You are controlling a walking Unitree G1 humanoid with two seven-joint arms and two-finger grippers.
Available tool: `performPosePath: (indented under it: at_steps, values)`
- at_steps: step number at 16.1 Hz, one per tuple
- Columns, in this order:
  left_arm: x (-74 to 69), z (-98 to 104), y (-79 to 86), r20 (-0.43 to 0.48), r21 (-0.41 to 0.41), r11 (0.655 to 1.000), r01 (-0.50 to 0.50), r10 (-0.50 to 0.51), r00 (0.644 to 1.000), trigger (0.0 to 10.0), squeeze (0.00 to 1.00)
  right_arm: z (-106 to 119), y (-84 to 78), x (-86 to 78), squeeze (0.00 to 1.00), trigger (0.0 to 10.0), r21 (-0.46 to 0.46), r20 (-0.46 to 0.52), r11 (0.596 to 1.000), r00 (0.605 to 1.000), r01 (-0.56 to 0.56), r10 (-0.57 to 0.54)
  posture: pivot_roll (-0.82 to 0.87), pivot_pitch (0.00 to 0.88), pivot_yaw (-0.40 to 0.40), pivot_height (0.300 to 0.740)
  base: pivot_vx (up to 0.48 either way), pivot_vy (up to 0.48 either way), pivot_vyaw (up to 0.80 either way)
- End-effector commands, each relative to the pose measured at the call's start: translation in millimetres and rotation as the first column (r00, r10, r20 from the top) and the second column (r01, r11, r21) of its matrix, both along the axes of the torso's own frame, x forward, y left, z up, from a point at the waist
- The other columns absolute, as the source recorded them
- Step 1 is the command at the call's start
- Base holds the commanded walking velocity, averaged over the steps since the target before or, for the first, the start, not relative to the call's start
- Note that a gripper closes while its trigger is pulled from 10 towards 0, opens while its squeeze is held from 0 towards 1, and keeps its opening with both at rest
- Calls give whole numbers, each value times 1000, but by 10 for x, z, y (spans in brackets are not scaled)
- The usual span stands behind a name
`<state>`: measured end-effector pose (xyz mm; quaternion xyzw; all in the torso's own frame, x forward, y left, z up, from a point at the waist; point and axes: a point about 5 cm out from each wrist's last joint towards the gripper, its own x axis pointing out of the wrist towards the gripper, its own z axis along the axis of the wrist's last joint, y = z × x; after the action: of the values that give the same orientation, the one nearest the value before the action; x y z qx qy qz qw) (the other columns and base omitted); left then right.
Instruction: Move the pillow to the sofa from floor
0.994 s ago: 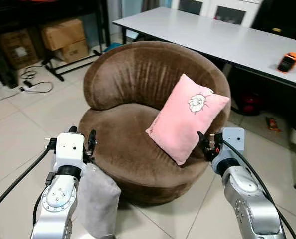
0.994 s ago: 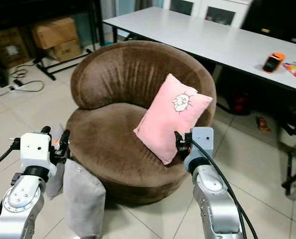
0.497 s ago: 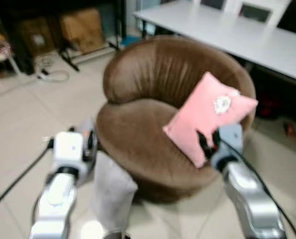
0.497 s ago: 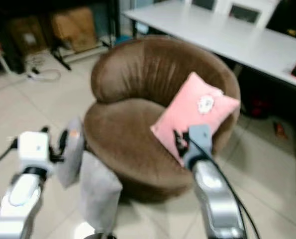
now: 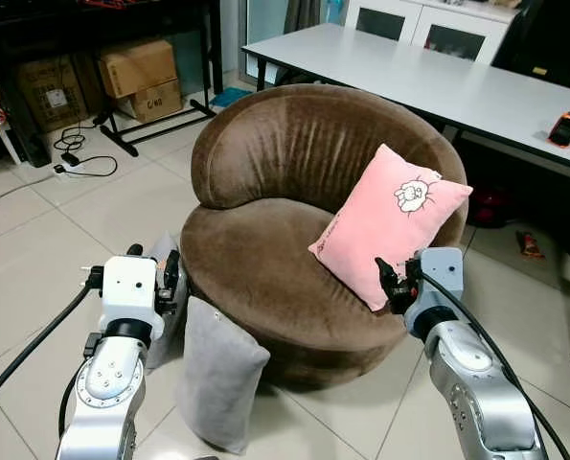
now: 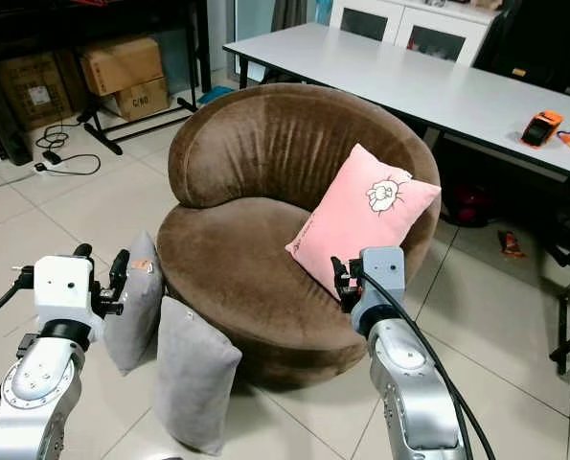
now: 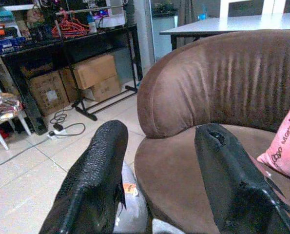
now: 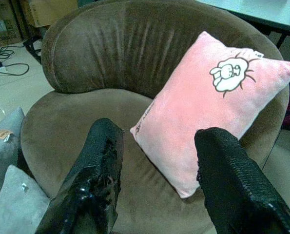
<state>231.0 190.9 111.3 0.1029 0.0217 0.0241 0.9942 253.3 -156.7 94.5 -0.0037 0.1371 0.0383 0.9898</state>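
The right tool [image 6: 342, 284] hangs spread and empty just before the pink pillow [image 6: 363, 226], which leans on the brown sofa [image 6: 265, 182]. The left tool [image 6: 101, 278], also spread, hovers beside 2 grey pillows [image 6: 193, 374] on the floor [image 6: 64, 201].

rear grey pillow [image 6: 131, 311]: partly behind the left arm
tag [image 6: 143, 265]: print too small to read
table [image 5: 438, 81]: far end cut off
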Motion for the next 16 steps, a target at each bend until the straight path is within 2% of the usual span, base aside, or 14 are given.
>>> performPosePath:
  at_steps: [1, 16]
  values:
    - [-6, 14, -39, 3, -4, 1000, 12, -12, 1000, 10000, 0, 20, -55, 4, 0, 10000, 10, 1, 1000, 1000, 21, -21, -48, 0, -32, 740, 0, 0, 0]
    - [-65, -18, -37, -11, -8, 1000, 2, -2, 1000, 10000, 0, 28, -7, -30, 0, 10000, -3, 2, 999, 999, -32, 32, -45, 0, -51, 740, 0, 294, 0]
